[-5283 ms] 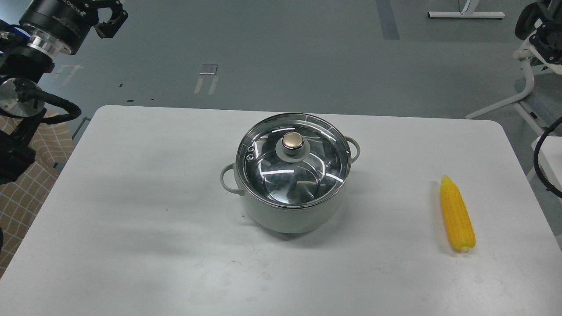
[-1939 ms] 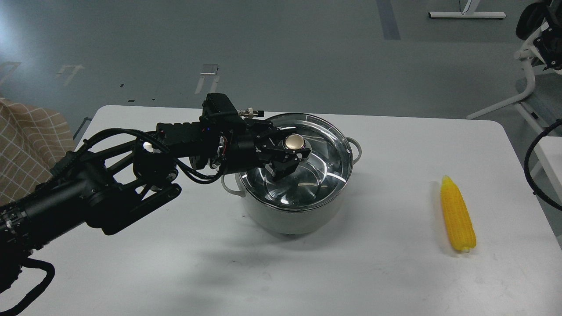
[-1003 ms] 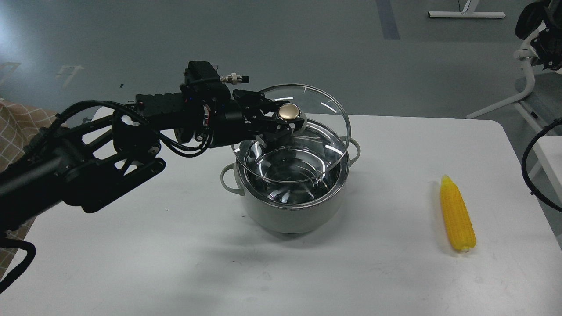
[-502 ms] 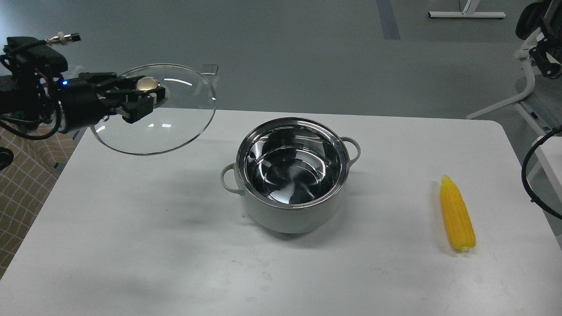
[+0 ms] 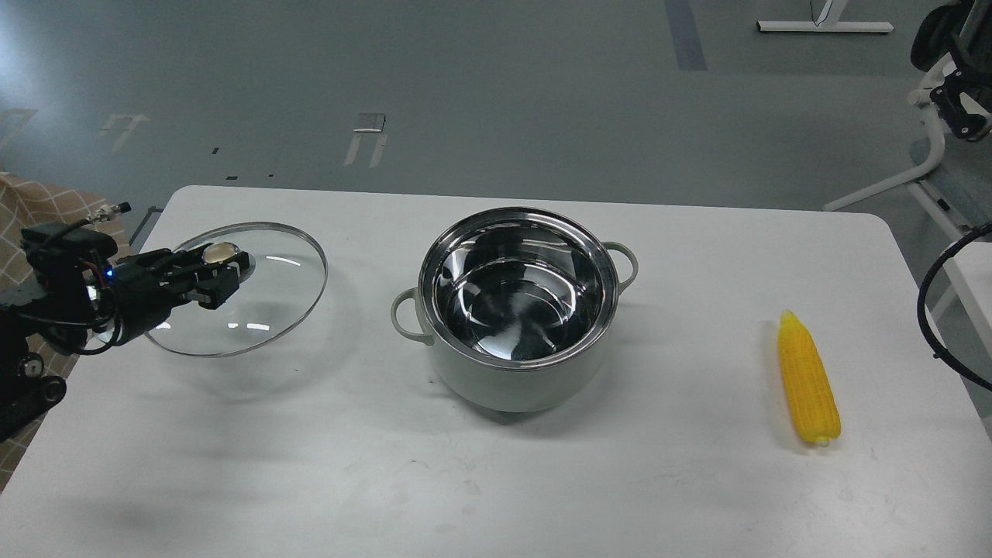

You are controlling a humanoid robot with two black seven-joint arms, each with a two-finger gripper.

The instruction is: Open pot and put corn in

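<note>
The left gripper clamps the glass lid's knob; the right gripper is only partly in view.

Bright, even overhead light; soft shadows; glare inside the pot; sharp focus.

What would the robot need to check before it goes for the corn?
1. Pot open, nothing inside: ok.
2. Glass lid clear of the pot, at the table's left side: ok.
3. Lid resting on the table: not ok, still held above it.
4. Left gripper free: not ok, shut on the lid's knob.
5. Corn lying free at the right, nothing on it: ok.
6. Right gripper open and ready: cannot tell, only partly visible.
</note>
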